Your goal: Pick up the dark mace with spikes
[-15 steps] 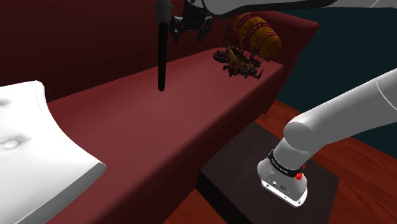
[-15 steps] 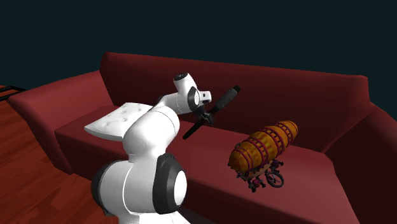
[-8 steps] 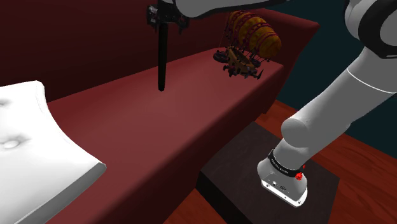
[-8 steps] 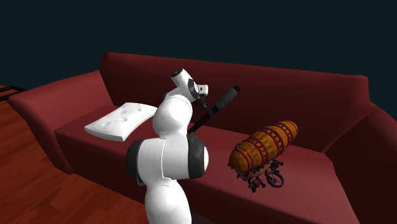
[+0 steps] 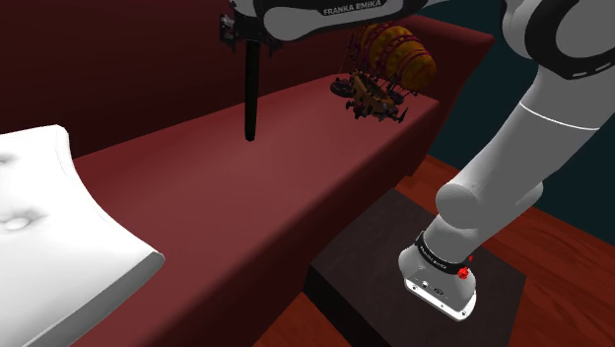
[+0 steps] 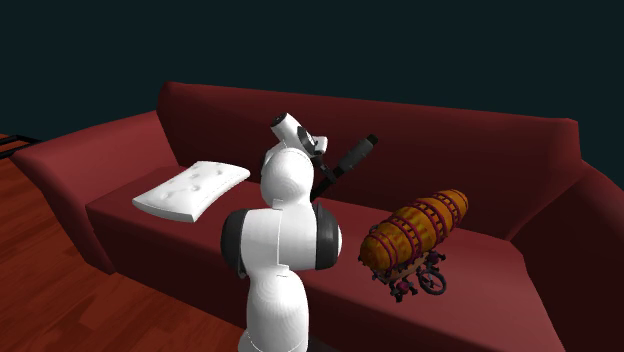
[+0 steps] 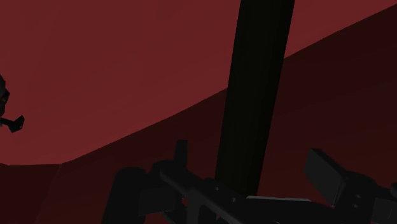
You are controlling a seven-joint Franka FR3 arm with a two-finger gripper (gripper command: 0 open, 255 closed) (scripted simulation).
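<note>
The dark mace (image 5: 252, 94) stands leaning against the red sofa's backrest (image 5: 128, 69), its lower end on the seat. In the second exterior view the mace (image 6: 350, 158) slants up to the right past my arm. My black gripper (image 5: 251, 34) is at the upper part of the shaft. In the wrist view the black shaft (image 7: 254, 83) runs between the gripper's (image 7: 232, 191) two fingers (image 7: 327, 175), which stand apart and do not touch it. Dark pointed parts show low against the shaft near the fingers. The gripper is open.
A barrel-shaped brown toy on small wheels (image 5: 389, 64) sits on the seat to the mace's right in the shoulder view. A white cushion (image 5: 49, 227) lies at that view's left. The dark stand (image 5: 414, 286) and wooden floor (image 5: 562, 256) are at lower right.
The arm has swung toward the shoulder view's left, bringing the gripper from beside the mace onto its upper shaft. The mace has not moved.
</note>
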